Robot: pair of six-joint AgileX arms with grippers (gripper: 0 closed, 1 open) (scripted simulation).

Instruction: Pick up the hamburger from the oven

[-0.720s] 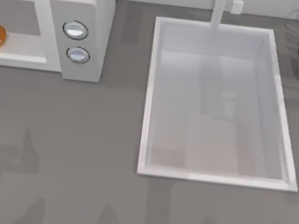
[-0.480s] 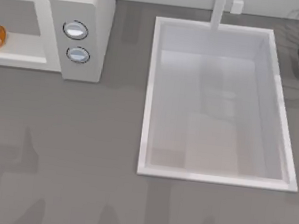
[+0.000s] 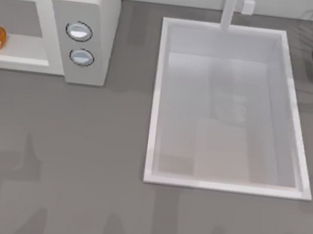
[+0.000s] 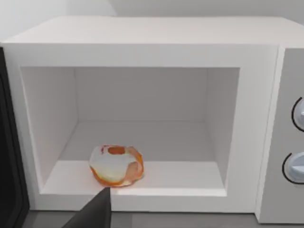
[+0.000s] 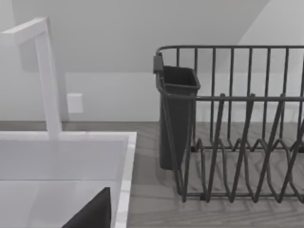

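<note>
Step in hand, as judged: approach, no grasp yet. The hamburger [image 4: 116, 165] lies near the front lip of the oven [image 4: 142, 45] cavity floor, at the table's far left in the top view. The left pincer [image 4: 95, 211] is seen just before it; spread or closed can't be told. Next move: pincer to be eased fwd into cavity, around the burger. Right arm parked by the dish rack [image 5: 237, 133].
</note>
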